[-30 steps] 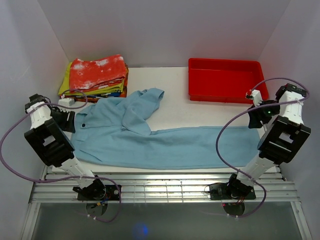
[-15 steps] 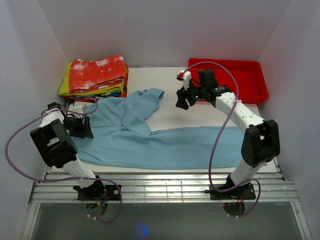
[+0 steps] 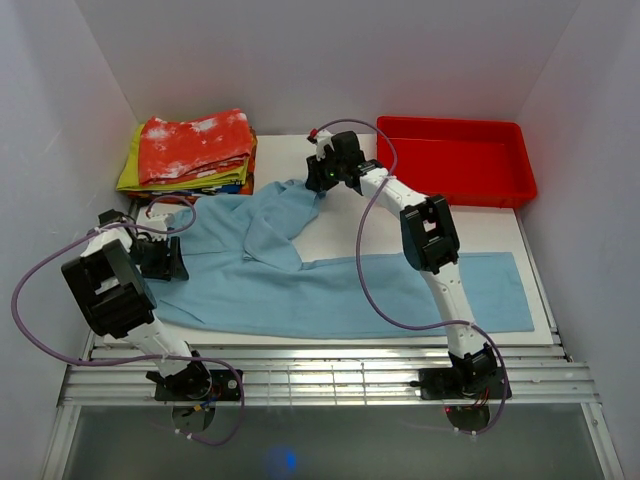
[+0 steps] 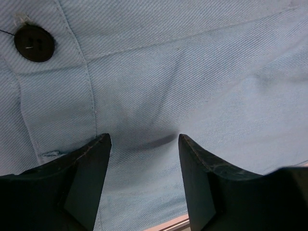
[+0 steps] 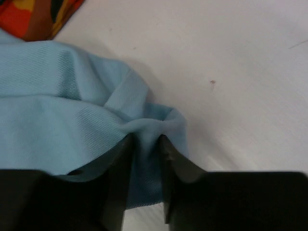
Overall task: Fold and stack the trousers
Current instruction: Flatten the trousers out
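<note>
The light sky-blue trousers (image 3: pixel 330 290) lie spread on the white table, one leg running right, the other folded up toward the back. My left gripper (image 3: pixel 172 258) sits low over the waistband at the left. In the left wrist view its jaws (image 4: pixel 144 139) stand open over flat fabric (image 4: pixel 192 72) near a black button (image 4: pixel 33 43). My right arm reaches far across to the folded leg's end, where the right gripper (image 3: pixel 322 182) is. In the right wrist view it (image 5: pixel 145 139) is closing on a puckered bunch of the trousers (image 5: pixel 57 110).
A stack of folded clothes (image 3: pixel 190 150) (image 5: pixel 38 14), red-and-white on top, stands at the back left, its corner showing close to the right gripper. A red tray (image 3: pixel 455 160) sits at the back right. White walls close in on both sides. Metal rails (image 3: pixel 320 375) line the near edge.
The right arm has swung from its folded pose at the right across to the far leg end and is closing on the fabric. The left gripper came in over the waistband.
</note>
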Motion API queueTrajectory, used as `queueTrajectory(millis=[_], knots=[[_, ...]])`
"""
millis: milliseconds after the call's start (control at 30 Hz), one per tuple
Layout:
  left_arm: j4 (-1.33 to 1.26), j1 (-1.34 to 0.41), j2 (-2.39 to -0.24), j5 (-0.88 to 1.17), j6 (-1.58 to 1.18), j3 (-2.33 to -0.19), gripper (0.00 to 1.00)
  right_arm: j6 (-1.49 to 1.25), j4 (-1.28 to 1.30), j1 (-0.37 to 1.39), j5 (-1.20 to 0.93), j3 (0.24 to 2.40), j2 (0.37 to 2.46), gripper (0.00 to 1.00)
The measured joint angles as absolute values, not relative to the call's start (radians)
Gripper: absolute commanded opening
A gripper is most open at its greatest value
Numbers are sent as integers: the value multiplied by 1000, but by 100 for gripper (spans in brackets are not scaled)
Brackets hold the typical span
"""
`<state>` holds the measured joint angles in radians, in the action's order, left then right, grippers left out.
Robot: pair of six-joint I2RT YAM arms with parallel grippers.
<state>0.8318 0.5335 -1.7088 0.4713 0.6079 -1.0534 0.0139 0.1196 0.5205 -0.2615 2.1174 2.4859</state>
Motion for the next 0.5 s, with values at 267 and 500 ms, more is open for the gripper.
queueTrajectory(millis=[267,500], knots=[[813,588,-1730,455,585,-1056,39,120,276,507,-398,1971,2323,8],[803,601,-1734,450,588,-1055,30,265,344,467,-289,1972,2056,79]])
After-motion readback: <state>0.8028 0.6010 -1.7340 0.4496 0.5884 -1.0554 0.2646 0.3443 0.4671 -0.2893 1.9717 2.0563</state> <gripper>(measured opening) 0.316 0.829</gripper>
